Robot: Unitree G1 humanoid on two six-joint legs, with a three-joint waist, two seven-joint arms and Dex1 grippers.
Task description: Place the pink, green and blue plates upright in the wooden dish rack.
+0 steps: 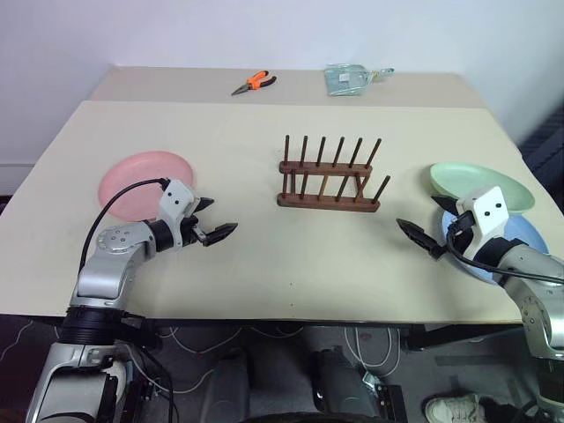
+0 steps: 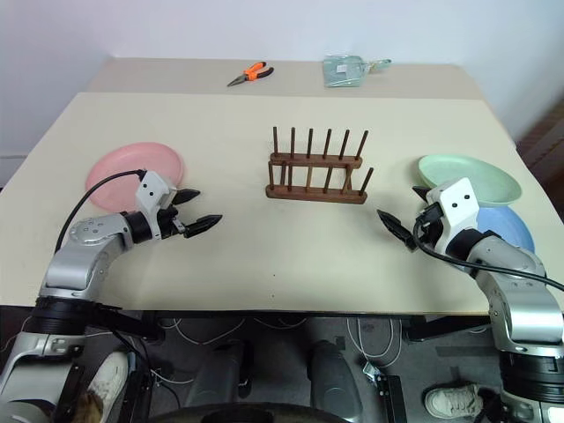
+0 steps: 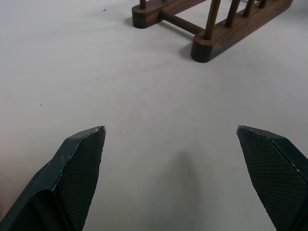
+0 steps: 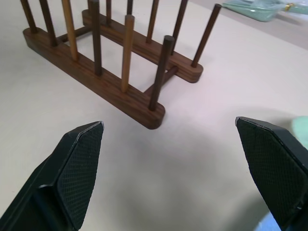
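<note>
White walls are seen behind a wide beige bench (image 1: 264, 264), whose near section carries everything the task concerns. At the left side of it, the pink plate (image 1: 141, 181) lies flat. At the right side, the green plate (image 1: 480, 183) lies flat with its near edge overlapping the blue plate (image 1: 520, 238), which is partly covered by the right arm. Between the two groups, in the middle of the bench, the wooden dish rack (image 1: 328, 181) is set, with its two rows of pegs upright and no plate in any slot.

The left tool (image 1: 216, 231) is held released just beside the near right edge of the pink plate, its black fingers (image 3: 79, 163) spread wide and nothing between them; it is pointed toward the rack. The right tool (image 1: 421, 238) is likewise released and unloaded, held just left of the green and blue plates and aimed at the rack's near end.

On the far section of the bench, well apart from the work, a clear packet (image 1: 345, 79) and a pair of orange-handled pliers (image 1: 255, 83) are left lying.

No plate has yet been racked, so the task is judged to be at its first step: the rack is to be reached and turned by the left tool before any plate is picked. A rim must afterwards be reached and pinched, which calls for a tool to be turned back toward its nearest plate, since both are pointed away from them. The plate would then have to be tipped on edge and lowered between two pegs.
</note>
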